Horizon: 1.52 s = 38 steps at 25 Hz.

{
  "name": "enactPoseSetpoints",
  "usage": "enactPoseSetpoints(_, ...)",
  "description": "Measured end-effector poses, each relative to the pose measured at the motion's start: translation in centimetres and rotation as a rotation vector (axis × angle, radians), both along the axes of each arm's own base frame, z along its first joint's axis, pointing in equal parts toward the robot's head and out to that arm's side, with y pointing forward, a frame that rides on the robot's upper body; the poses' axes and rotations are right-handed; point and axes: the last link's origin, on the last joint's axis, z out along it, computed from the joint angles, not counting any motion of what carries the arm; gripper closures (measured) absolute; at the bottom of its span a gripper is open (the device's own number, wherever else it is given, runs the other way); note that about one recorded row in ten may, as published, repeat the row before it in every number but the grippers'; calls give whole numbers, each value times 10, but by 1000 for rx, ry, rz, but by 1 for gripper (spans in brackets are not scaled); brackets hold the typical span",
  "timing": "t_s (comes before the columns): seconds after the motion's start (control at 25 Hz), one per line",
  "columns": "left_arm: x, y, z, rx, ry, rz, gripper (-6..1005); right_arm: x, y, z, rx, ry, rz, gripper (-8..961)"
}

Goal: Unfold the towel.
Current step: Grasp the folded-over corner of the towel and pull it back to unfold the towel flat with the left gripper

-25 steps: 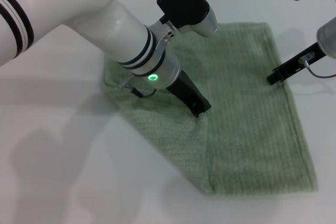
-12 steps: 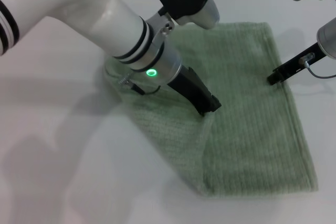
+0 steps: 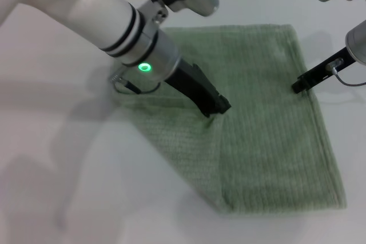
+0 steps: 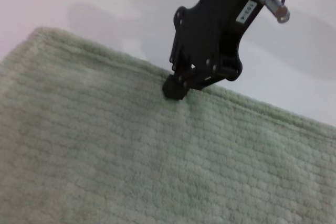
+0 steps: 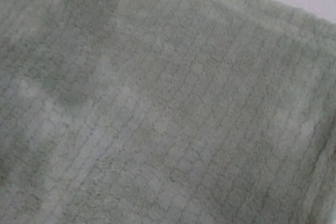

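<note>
The left gripper (image 3: 218, 107), on an arm reaching in from the left of the white bench (image 3: 57, 158), pinches and lifts the pale green towel (image 3: 269, 141) near the cloth's middle, at the top of a raised crease. The towel lies on the right half of the bench, its long axis running from the far edge toward the near right corner, with a folded flap slanting along its left side. At the towel's right hem, the right gripper (image 3: 298, 86) touches down, jaws apparently closed on the edge (image 4: 176, 86) — the left wrist view shows it there.
</note>
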Motion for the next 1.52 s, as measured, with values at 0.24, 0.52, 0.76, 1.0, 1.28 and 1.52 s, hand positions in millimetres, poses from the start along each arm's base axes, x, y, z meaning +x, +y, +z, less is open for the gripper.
enactPoseSetpoints(0.24, -2, -1, 20, -12, -30, -6, 967, 1, 0, 0, 0, -6, 2, 954)
enactPoseSetpoints(0.52, -8, 1, 35, 1, -23, -2, 967, 1, 0, 0, 0, -8, 3, 954)
enactPoseSetpoints(0.76, -15, 2, 40, 14, 16, 4, 967, 0, 1, 0, 0, -8, 4, 954)
enactPoseSetpoints(1.0, -15, -5, 53, 18, 10, -15, 967, 0, 1, 1, 2, -8, 4, 954)
enactPoseSetpoints(1.28, -21, -16, 61, -24, 40, -20, 967, 1, 1, 2, 5, -9, 3, 954)
enactPoseSetpoints(1.52, -31, -22, 66, -42, 53, 15, 966, 1, 2, 4, 8, -7, 1, 954)
